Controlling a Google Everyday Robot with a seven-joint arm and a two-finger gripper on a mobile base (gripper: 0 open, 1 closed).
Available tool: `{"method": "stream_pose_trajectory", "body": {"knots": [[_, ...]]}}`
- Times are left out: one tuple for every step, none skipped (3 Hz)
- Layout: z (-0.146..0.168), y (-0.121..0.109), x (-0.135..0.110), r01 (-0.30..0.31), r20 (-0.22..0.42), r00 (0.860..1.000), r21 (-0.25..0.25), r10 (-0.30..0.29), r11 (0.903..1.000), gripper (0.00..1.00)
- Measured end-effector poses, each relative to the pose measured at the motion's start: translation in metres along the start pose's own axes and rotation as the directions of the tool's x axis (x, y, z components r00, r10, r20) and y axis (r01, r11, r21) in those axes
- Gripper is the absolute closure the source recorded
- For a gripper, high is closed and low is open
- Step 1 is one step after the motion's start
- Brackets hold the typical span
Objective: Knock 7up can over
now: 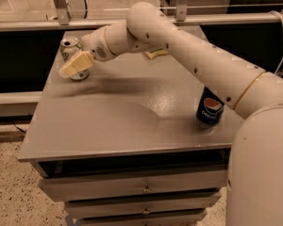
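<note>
- We see the gripper (67, 70) low over the far left corner of the surface (113, 121), tip pointing down and toward the left edge.
- Gripper is still wide open, just starting to close: the cream fingers (78, 62) only overlap in our view, nothing grasped.
- 7up can (69, 46) stands upright at the far left corner, just behind the gripper from our view.
- The gripper covers the can's middle; we see only its silver top and a bit of its base.
- We cannot tell whether gripper and can touch or just overlap in view.
- White arm (193, 60) runs diagonally from the near right side across the surface to the far left corner.
- Pepsi can (209, 112), blue, stands upright near the right edge, closer to the near right corner; its top is hidden by the arm.
- The two cans sit well apart.
- A pale yellow flat item (156, 54) lies near the far edge, partly hidden behind the arm; we can't tell what it is.
- The surface is grey, topping a cabinet with drawers (144, 187) along the front.
- Speckled floor (9, 192) shows below the left edge.
</note>
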State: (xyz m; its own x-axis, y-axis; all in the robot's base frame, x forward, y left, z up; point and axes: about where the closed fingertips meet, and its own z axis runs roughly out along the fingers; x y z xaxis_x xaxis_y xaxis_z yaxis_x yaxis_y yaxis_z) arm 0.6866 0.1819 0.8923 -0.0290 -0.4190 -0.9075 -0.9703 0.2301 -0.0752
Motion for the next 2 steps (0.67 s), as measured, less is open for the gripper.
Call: {"method": "stream_pose_trajectory", "body": {"knots": [[0.0095,0.0022,-0.0019,-0.012,0.024,1.0,0.01,0.011,0.9999,0.36],[0.0009,0.0002,-0.0006,-0.016,0.029,0.999,0.056,0.014,0.9983,0.59]]}}
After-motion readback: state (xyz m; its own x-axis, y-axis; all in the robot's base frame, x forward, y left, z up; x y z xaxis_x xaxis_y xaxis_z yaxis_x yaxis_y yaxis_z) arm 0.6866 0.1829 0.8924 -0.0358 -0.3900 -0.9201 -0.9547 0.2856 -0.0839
